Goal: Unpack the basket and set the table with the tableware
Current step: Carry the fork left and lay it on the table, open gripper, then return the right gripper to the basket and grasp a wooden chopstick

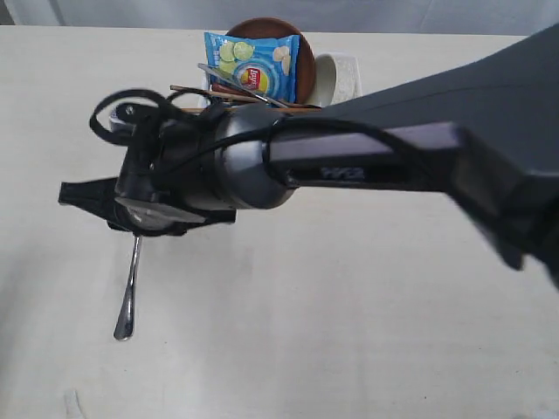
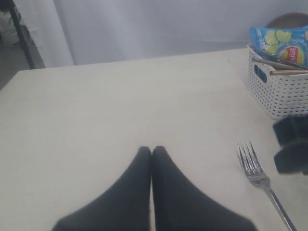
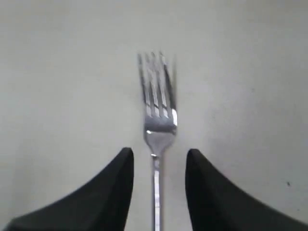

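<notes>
Steel fork (image 1: 129,292) half hidden beneath right gripper (image 3: 159,154)

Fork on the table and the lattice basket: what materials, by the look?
Shiny silver fork: looks like polished steel, bright mirror glints on tines. White perforated rectangular basket: likely matte moulded plastic, uniform punched lattice, no shine.

Exterior view looks down on the table (image 1: 349,332); both wrist views share the fork (image 3: 158,110), the right one low and close.
</notes>
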Motion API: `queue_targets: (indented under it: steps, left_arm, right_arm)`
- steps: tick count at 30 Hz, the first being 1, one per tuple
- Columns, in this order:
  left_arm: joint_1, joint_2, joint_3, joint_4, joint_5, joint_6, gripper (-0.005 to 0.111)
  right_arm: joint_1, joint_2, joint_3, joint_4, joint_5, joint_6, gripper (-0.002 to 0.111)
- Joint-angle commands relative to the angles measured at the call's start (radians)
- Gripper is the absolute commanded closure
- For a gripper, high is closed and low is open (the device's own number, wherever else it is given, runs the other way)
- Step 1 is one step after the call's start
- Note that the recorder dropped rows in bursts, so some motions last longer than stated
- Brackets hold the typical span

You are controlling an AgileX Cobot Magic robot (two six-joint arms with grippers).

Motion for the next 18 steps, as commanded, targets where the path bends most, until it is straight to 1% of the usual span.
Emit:
queue_targets:
  steps: [1, 3, 6, 10, 12, 14, 18]
  left_arm:
    - [-0.005, -0.002, 0.002, -0.002, -0.001, -0.002, 0.107]
    - [-0.005, -0.002, 0.002, -0.002, -0.001, -0.002, 0.107]
    - [-0.005, -0.002, 0.002, -0.002, -0.001, -0.002, 0.107]
    - [-0.005, -0.002, 0.002, -0.002, -0.001, -0.002, 0.107]
    - [-0.005, -0.002, 0.002, -0.002, -0.001, -0.002, 0.107]
    - [-0.005, -0.002, 0.002, -0.002, -0.001, -0.002, 0.107]
    - [-0.005, -0.002, 0.002, -0.002, -0.001, -0.002, 0.107]
  right_arm:
    - [-0.005, -0.166, -0.001, -0.098, -0.066, -0.036, 0.073]
    - [-0.007, -0.244, -0.001, -0.170, -0.078, -0.062, 0.073]
    - [-0.034, -0.346, -0.001, -0.297, -0.035, -0.080, 0.073]
    - [-0.123, -0.456, -0.001, -0.344, 0.058, -0.213, 0.073]
    - [-0.173, -0.494, -0.001, -0.326, 0.085, -0.296, 0.073]
    - [-0.231, -0.517, -0.001, -0.283, 0.102, -0.427, 0.073]
    - [-0.345, -0.521, -0.001, -0.095, 0.125, -0.748, 0.073]
